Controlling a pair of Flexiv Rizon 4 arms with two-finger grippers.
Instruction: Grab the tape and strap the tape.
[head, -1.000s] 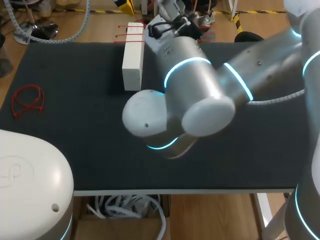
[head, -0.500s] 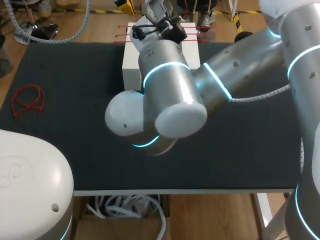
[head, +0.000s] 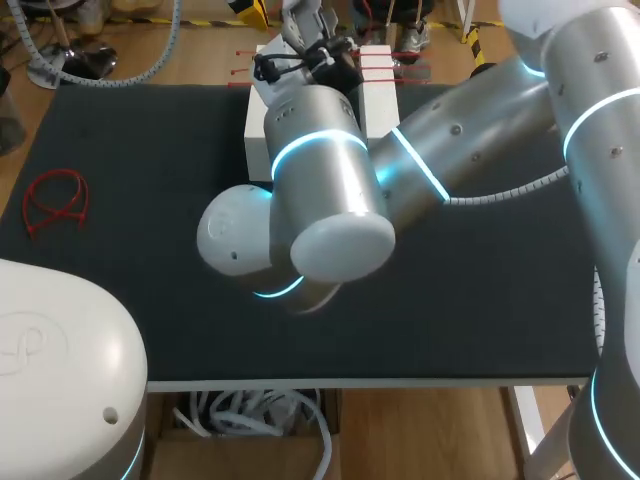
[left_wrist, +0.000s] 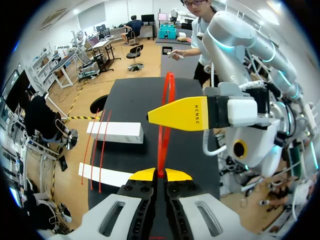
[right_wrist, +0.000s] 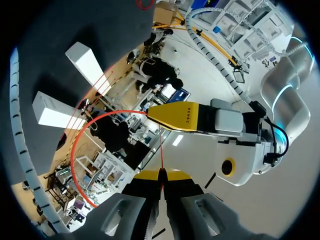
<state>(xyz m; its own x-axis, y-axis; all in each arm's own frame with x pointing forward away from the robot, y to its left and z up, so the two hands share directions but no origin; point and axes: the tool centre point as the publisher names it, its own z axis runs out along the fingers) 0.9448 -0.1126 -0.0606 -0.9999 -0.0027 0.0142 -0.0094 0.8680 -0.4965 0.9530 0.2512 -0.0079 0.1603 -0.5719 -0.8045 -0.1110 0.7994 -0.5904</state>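
Red tape pinched between left fingers and right fingers

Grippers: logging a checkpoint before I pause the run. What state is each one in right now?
Left gripper: shut on the red strap.
Right gripper: shut on the red strap.

The table mat shows matt black and finely napped, perhaps felt. The right arm gleams in satin silver metal with smooth white caps. The blocks look matt white. The red tape is thin, glossy plastic, and the yellow fingertips are smooth plastic.
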